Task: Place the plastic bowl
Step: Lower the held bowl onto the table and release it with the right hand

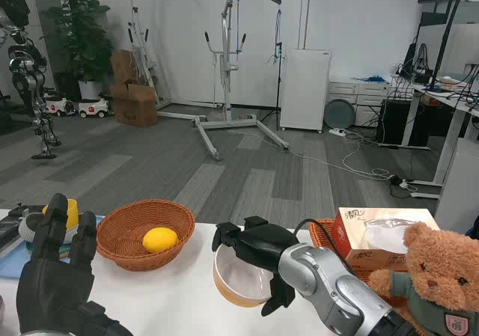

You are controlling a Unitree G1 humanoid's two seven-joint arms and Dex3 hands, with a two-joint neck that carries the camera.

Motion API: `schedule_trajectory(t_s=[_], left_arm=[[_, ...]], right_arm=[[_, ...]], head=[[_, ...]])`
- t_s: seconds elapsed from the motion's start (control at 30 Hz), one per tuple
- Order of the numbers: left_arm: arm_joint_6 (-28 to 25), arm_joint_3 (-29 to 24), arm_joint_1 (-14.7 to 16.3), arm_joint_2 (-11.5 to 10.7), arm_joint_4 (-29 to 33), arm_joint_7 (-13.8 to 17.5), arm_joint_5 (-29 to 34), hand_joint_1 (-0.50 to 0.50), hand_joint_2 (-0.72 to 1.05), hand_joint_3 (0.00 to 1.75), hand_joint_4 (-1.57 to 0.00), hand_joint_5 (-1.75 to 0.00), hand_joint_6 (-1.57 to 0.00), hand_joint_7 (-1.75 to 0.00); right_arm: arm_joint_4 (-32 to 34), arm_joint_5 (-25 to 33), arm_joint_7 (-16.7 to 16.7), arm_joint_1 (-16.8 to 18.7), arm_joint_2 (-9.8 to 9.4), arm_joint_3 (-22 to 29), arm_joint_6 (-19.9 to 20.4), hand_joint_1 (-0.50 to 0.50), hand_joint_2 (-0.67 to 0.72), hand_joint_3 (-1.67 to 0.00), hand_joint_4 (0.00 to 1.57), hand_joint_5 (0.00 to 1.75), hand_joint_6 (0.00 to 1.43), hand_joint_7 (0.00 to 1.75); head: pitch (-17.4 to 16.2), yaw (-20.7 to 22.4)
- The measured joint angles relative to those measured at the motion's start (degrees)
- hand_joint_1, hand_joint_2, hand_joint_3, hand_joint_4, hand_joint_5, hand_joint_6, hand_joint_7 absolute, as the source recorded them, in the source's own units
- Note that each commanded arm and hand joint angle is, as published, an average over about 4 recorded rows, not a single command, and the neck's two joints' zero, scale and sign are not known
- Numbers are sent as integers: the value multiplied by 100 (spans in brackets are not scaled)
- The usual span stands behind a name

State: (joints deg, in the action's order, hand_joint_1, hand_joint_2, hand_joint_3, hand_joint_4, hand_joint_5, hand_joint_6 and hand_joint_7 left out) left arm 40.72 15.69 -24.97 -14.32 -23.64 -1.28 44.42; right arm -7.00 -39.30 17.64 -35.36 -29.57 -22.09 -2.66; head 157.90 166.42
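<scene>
Two hands show nearest: the left hand [56, 272] raised, fingers spread and empty, the right hand [254, 257] clasping the plastic bowl [239, 280] above the white table [172, 298]. Beyond, a wicker basket [127, 227] holds a lemon [160, 239].

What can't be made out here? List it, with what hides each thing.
All in the head view:
- Plastic bowl: its right side and the grip on it are covered by the right hand.
- Second wicker basket: mostly behind the right arm and tissue box.
- Left hand: wrist cut off by the bottom edge.
- Yellow item at far left: partly hidden by the left hand's fingers; too unclear to identify.
</scene>
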Motion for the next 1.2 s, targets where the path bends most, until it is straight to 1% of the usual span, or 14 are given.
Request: schedule_trajectory(t_s=[0.07,0.1,0.17,0.23,0.5,0.57,0.63,0.7,0.9,0.97,1.0,1.1,1.2], left_arm=[[0,6,-4,2,-25,0,2,-48,-72,0,0,0,0,0],[-1,10,-6,3,-44,1,5,-48,-72,0,0,0,0,0],[-1,14,-8,3,-75,1,9,-48,-72,0,0,0,0,0],[-1,16,-8,2,-83,0,10,-48,-72,0,0,0,0,0],[-1,39,-8,2,-87,0,10,-48,-72,0,0,0,0,0],[-1,39,-8,2,-87,0,10,-48,-72,0,0,0,0,0],[-1,39,-8,2,-87,0,10,-48,-72,2,0,0,0,0],[-1,39,-8,2,-87,0,10,-48,-72,2,0,0,0,0],[-1,39,-8,2,-87,0,10,-48,-72,0,0,0,0,0],[-1,39,-8,2,-87,0,10,-48,-72,4,0,0,0,0],[-1,39,-8,2,-87,0,10,-48,-72,4,0,0,0,0],[-1,42,-8,2,-87,0,11,-48,-72,0,0,0,0,0],[-2,44,-8,2,-88,0,11,-48,-72,0,0,0,0,0]], right_arm=[[14,-76,38,59,-28,-7,-47,-46,-54,-159,154,145,136,126],[18,-124,70,122,-55,-14,-84,-46,-54,-159,154,145,136,126],[18,-189,124,265,-108,-34,-145,-46,-54,-159,154,145,137,126],[13,-202,136,327,-126,-50,-158,-46,-54,-159,154,145,137,126],[13,-197,136,333,-126,-54,-158,-46,-54,-159,155,145,136,126],[13,-196,136,333,-126,-54,-158,-46,-54,-159,155,150,136,126],[13,-195,136,333,-126,-54,-158,-46,-54,-159,154,150,137,126],[13,-195,136,333,-126,-54,-158,-46,-54,-159,154,145,137,126],[15,-196,136,333,-126,-53,-158,-46,-54,-159,154,145,137,126],[27,-197,136,335,-126,-44,-158,-46,-54,-159,154,145,137,126],[36,-198,136,335,-126,-36,-158,-46,-54,-159,154,148,137,126],[54,-205,136,336,-126,-8,-158,-46,-54,-159,154,148,137,126],[21,-211,136,336,-127,-4,-157,-46,-54,-159,155,145,137,126]], head=[[-96,-20],[-197,-42],[-209,-54],[-220,-63],[-242,-75],[-242,-75],[-242,-74],[-249,-74],[-257,-74],[-260,-73],[-262,-73],[-263,-73],[-264,-73]])
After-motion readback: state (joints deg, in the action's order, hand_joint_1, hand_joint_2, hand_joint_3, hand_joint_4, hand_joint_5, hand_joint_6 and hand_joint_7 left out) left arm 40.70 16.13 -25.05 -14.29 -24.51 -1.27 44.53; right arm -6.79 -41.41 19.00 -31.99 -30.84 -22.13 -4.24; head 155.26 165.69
